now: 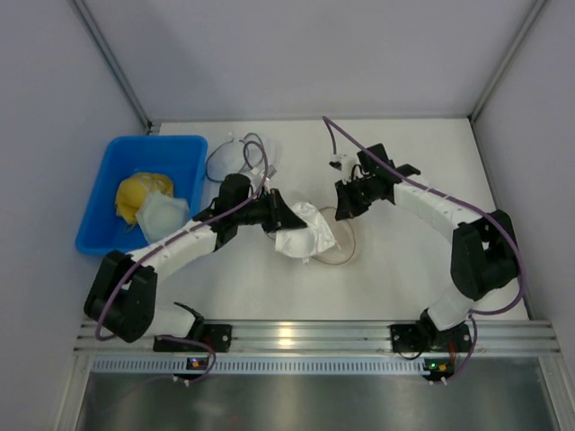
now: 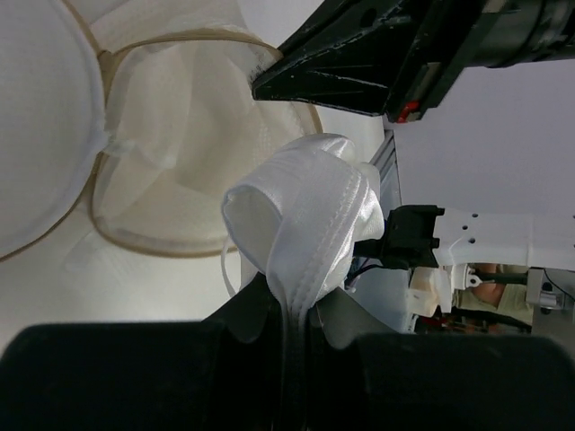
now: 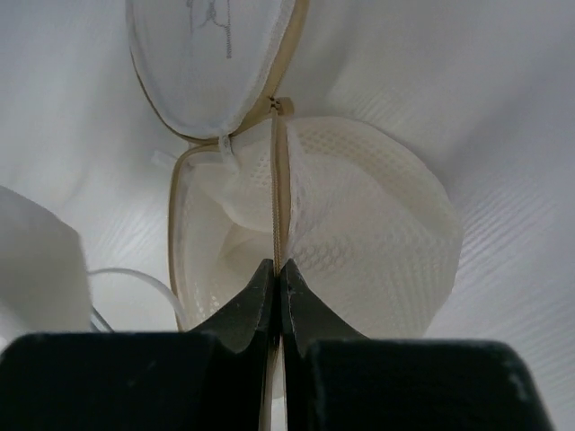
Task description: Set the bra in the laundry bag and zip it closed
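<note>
Right hand (image 3: 277,269) clenched on tan rim of laundry bag (image 3: 377,215), mouth open, bag on worktop (image 1: 404,269). Left hand (image 2: 292,301) grasping bunched bra (image 2: 305,211) just beside mouth, apparently not yet inside. Left: insertion, zipping.

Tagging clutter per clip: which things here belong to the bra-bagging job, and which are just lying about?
Job:
- bra, pinched in left gripper
- laundry bag, rim pinched in right gripper

Lying about:
- blue bin, with yellow bundle and pale cloth inside
- black-rimmed mesh pouch beside it
</note>
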{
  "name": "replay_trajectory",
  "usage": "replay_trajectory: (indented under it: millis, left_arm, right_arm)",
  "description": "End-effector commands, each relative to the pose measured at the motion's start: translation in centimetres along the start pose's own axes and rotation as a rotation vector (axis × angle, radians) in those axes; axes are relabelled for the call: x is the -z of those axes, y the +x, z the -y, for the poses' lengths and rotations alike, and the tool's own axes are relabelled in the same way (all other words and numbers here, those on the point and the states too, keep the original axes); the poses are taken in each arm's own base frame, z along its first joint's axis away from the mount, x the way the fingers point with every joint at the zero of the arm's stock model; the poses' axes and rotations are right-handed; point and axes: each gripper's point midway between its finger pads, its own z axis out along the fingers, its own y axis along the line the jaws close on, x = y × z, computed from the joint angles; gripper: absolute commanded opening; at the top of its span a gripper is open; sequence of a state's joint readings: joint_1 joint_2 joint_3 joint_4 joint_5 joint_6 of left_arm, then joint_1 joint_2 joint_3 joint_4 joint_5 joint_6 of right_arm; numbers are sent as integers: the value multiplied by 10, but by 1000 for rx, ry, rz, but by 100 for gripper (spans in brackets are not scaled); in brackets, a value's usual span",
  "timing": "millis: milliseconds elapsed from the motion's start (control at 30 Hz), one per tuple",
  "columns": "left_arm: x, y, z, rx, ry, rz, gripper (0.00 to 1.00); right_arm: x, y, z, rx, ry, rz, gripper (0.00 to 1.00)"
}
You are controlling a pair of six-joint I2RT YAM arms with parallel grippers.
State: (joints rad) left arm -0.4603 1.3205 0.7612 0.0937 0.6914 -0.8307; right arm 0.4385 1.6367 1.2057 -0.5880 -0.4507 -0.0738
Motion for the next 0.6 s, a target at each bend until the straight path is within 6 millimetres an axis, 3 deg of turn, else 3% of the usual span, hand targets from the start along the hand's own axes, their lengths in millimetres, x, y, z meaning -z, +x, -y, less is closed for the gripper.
replay_trajectory:
  millis: [0,133,333,567]
  left_arm:
    - [-31,-3,16,39,61,16,0]
    - [-66,21,2,102,29,-99,0]
    - [-97,47,7,148,69,-235,0]
    - [-117,45,-4,209,66,-265,0]
  right_arm:
    - [9,-16,-33,6,-90,76,0]
    - [15,-22,-36,38,-83,111,0]
    - [24,-21,-49,100,-128,142,0]
    - [24,-4,-67,175,-162,124,0]
